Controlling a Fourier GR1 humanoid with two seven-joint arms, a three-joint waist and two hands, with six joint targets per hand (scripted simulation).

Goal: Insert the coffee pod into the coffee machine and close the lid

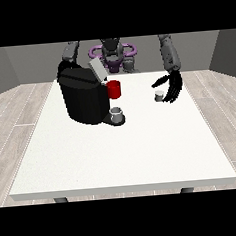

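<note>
Pale wood flooring and grey walls surround a large white table (118, 155) whose near half lies bare.

Nearest of the things, toward the left-centre, a small grey cup (117, 113) stands upright on the dark base plate at the foot of the coffee machine (83, 97). That machine is a bulky black body whose front faces right. Its lid (97, 70) is raised, a pale slab tilted up and leaning to the left above the opening. Just above the cup and against the machine's right face sits a red cylindrical part (114, 89), its axis upright.

To the right, well apart from the machine, the coffee pod (159, 95) rests on the table: a small pale capsule that seems to stand upright; which end is up cannot be told. The black hand at the view's right (171, 85) arches over it, fingers curved downward on the pod's far and right sides and the thumb toward its left. The hand looks cupped around the pod without closing on it, though contact cannot be judged.

Farthest back, the other arm comes down behind the machine, which hides its hand completely, beside the robot's torso (112, 52).
</note>
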